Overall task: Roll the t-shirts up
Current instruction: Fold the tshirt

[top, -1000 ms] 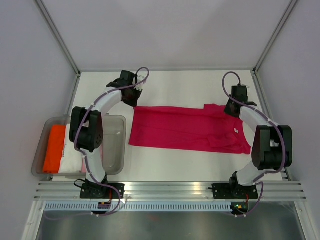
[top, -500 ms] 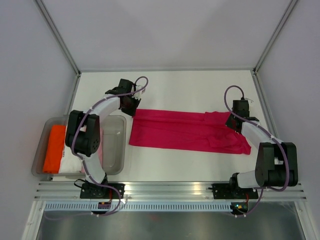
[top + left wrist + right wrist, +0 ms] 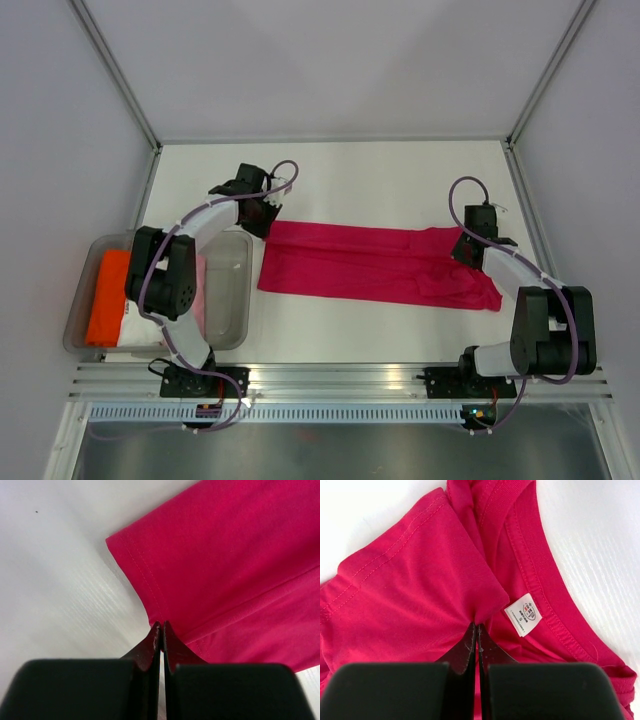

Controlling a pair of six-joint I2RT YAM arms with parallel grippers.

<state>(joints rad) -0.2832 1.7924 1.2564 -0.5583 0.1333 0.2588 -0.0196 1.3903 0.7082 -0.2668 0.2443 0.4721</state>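
1. Here, the magenta t-shirt (image 3: 375, 265) lies flat as a long folded band across the middle of the table (image 3: 380, 175), running from left to right, its neck end toward the right edge.
2. In the right wrist view, the ribbed collar (image 3: 540, 580) curves across the upper right of the view, and a small white label (image 3: 522, 614) sits just inside it.
3. The right gripper (image 3: 476, 630) has its fingers pressed together, pinching a gathered fold of the t-shirt just beside that label; from above it sits at the band's far right corner (image 3: 470, 245).
4. The left gripper (image 3: 161, 630) is likewise closed tight, its tips nipping the stitched hem at the band's far left corner (image 3: 262, 213); bare table shows to the left of that hem.
5. Both arms curve inward from their bases at the near edge to reach the far side of the shirt.
6. A clear plastic tub (image 3: 228, 285) stands by the left edge of the table, near the front corner, apart from the shirt.
7. Inside it an orange folded cloth (image 3: 108, 295) lies against the left wall.
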